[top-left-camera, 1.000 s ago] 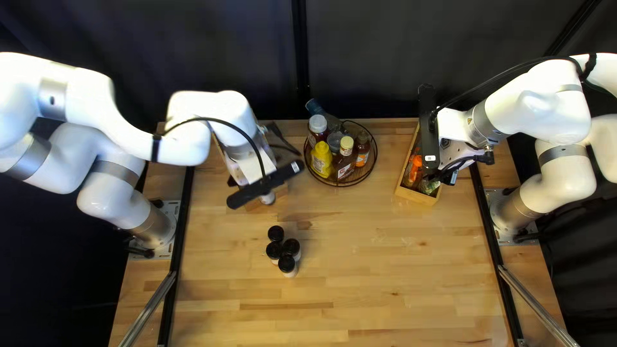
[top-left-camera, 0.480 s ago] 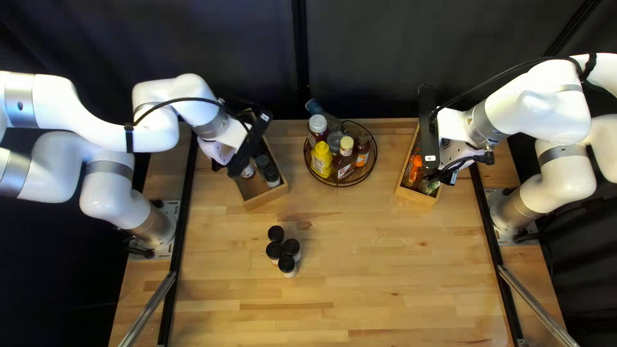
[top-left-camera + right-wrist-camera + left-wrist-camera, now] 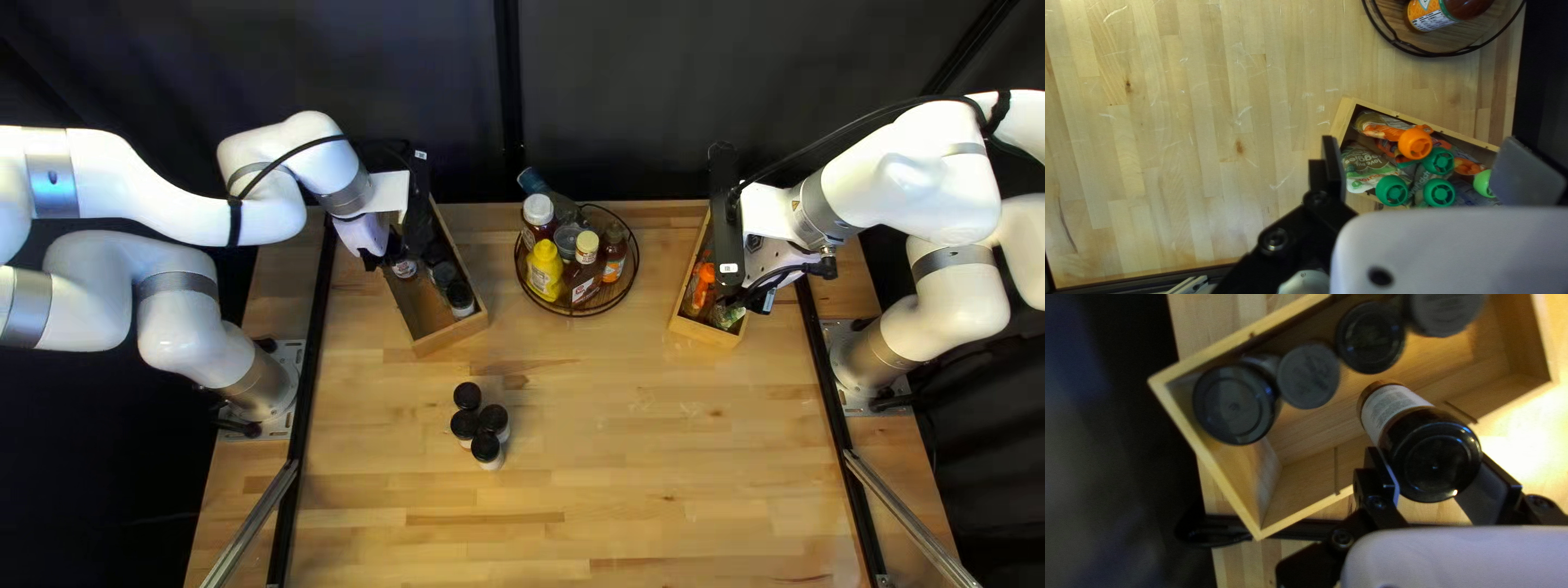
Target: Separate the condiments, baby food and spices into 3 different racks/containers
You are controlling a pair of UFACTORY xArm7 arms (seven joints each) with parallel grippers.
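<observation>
My left gripper is over the wooden box at the left of the top left view. In the left wrist view, my left gripper is shut on a black-capped spice jar; several jars line the box's opposite side. More spice jars stand on the table. A round rack holds condiment bottles. My right gripper hangs over another box. In the right wrist view, my right gripper stands open above baby food pouches with orange and green caps.
The round rack stands between the two wooden boxes near the table's far edge, with a dark bottle leaning out at its back. Black rails run along the table's sides. A dark curtain hangs behind.
My left arm has swung back and toward the left of the top left view, uncovering the left box's near end, and its gripper has turned. My right arm and the table jars have stayed put.
</observation>
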